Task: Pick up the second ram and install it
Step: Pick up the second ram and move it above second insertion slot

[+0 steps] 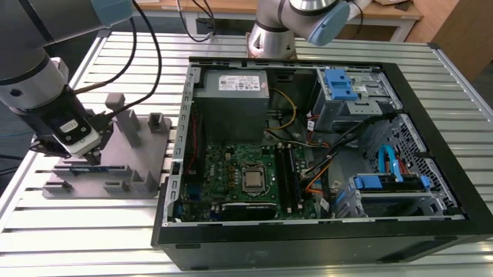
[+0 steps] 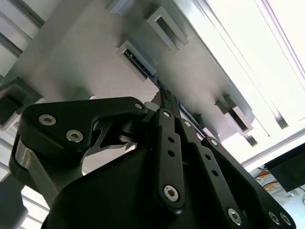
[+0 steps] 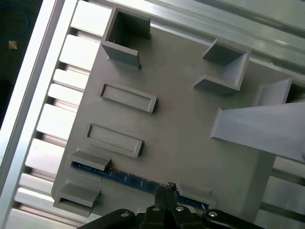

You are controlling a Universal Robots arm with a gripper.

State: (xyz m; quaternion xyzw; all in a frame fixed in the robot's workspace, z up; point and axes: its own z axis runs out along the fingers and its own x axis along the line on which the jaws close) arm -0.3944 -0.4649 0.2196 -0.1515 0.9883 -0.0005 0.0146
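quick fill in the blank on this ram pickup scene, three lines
1. The second ram stands on edge in the gray fixture, and its board is coloured ____.
2. The gripper is down at the second ____, above the gray fixture.
3. In the exterior view, the gray fixture lies on the ____ side of the computer case.

Missing words: blue; ram; left

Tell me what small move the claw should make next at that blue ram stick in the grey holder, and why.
Probably a short lift straight up, provided the claw has hold, which I can't confirm. Its tip meets the second ram partway along, and the stick stands on edge in the grey holder between end brackets, so a sideways pull would likely bind.
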